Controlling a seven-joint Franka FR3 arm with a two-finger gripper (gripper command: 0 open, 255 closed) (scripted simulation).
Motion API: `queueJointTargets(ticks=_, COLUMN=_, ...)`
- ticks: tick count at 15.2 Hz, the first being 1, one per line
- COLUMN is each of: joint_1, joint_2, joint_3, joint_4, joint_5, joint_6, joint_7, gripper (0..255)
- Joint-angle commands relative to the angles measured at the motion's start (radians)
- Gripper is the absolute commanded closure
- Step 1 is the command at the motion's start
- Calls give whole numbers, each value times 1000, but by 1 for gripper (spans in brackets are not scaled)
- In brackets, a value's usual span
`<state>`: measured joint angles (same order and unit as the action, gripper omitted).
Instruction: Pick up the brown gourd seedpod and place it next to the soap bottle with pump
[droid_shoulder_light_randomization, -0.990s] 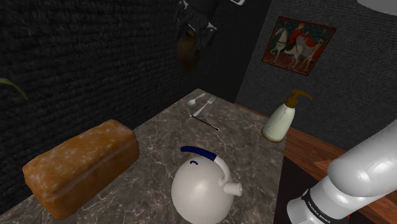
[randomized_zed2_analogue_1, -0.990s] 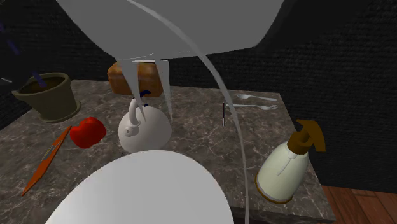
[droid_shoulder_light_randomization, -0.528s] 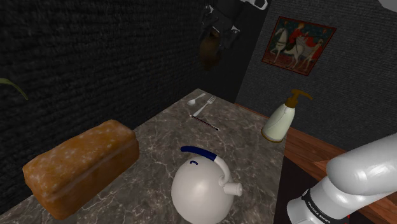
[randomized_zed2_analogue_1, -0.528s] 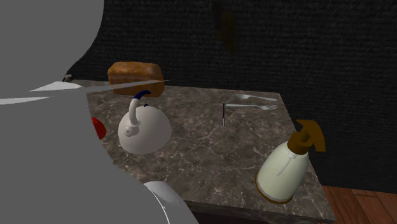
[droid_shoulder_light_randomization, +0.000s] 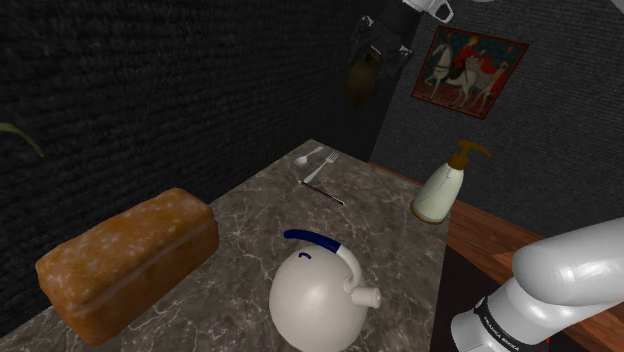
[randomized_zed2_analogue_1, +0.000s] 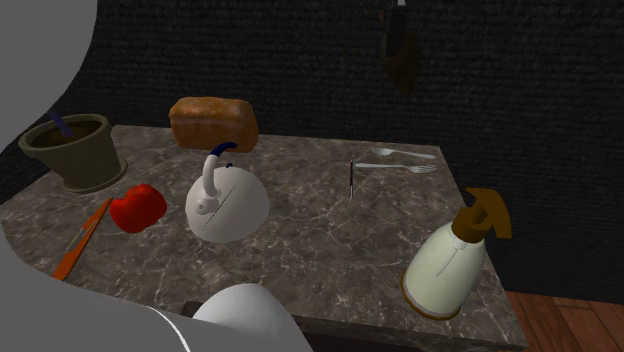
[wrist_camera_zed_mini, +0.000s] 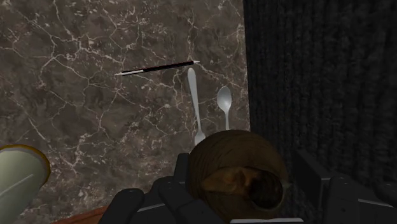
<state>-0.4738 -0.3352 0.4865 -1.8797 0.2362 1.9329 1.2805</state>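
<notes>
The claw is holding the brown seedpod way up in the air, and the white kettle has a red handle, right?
Not quite. The handle on the white kettle is blue, not red; the shoulder view shows it. The rest is right: the claw holds the brown seedpod high in the air.

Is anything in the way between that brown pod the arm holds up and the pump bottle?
Nothing visible does. The brown gourd seedpod hangs in the black gripper high above the marble counter; open air lies down to the cream soap bottle with its brown pump.
</notes>
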Motion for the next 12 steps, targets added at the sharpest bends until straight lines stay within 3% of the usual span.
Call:
queueJointTargets(ticks=1, joint_1=-10, joint_2=-15, joint_3=-44, joint_4=-17, joint_5=14, joint_6=-7, joint_7=-59, gripper=255)
queueJointTargets(ticks=12, joint_1=-80, joint_2=-1, joint_3=-244, joint_4=-22, joint_5=33, joint_6=-48, joint_7=-331, gripper=255)
